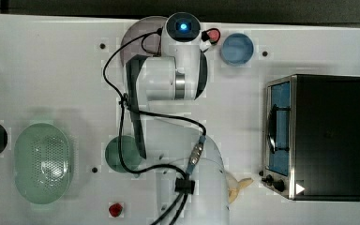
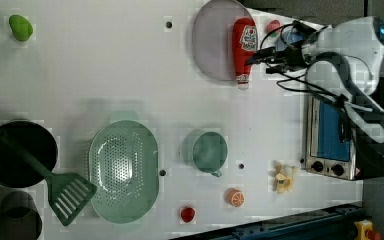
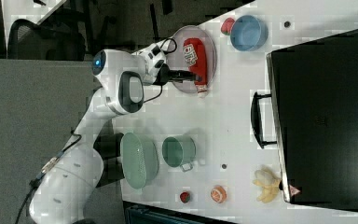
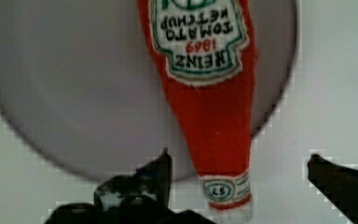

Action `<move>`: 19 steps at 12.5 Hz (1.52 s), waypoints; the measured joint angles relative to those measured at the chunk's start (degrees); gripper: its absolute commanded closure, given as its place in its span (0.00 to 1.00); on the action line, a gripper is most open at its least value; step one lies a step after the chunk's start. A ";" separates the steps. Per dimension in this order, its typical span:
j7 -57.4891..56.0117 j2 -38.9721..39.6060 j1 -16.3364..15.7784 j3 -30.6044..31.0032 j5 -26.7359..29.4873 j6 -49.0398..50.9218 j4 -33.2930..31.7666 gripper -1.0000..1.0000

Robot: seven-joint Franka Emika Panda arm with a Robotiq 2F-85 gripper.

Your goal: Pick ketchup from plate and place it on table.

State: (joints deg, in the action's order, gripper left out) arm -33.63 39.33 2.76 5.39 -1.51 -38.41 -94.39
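Observation:
The ketchup [image 4: 205, 107], a red bottle with a white Heinz label, lies flat on the pale lilac plate [image 4: 74, 93]. Its neck and whitish cap reach over the plate's rim onto the white table [image 2: 105, 65]. My gripper [image 4: 240, 168] is open, one dark finger on each side of the neck near the cap, with wide gaps to the bottle. In the left view the ketchup [image 2: 244, 50] lies along the right edge of the plate [image 2: 212, 40], with the gripper [image 2: 260, 59] right beside it. The right view shows the gripper [image 3: 196, 75] over the ketchup [image 3: 195, 53].
A blue bowl [image 3: 248, 32] and a strawberry [image 3: 227, 25] sit close to the plate. A toaster oven [image 1: 328, 136] takes the top view's right. A green cup [image 2: 209, 151], a green perforated basket [image 2: 124, 170] and a banana [image 2: 284, 177] lie farther off.

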 measured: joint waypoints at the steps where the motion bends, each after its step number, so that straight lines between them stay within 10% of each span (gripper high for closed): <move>1: -0.08 1.65 -0.44 -0.16 -1.26 0.03 1.18 0.00; 8: -1.20 9.29 -1.27 0.03 -4.82 -6.13 7.50 0.00; 12: -1.26 9.57 -1.50 0.16 -4.67 -10.63 7.27 0.37; 19: -1.40 8.81 -1.48 0.18 -4.22 -11.75 7.78 0.37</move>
State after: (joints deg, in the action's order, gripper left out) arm -35.03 48.15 1.28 5.57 -5.73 -50.16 -86.62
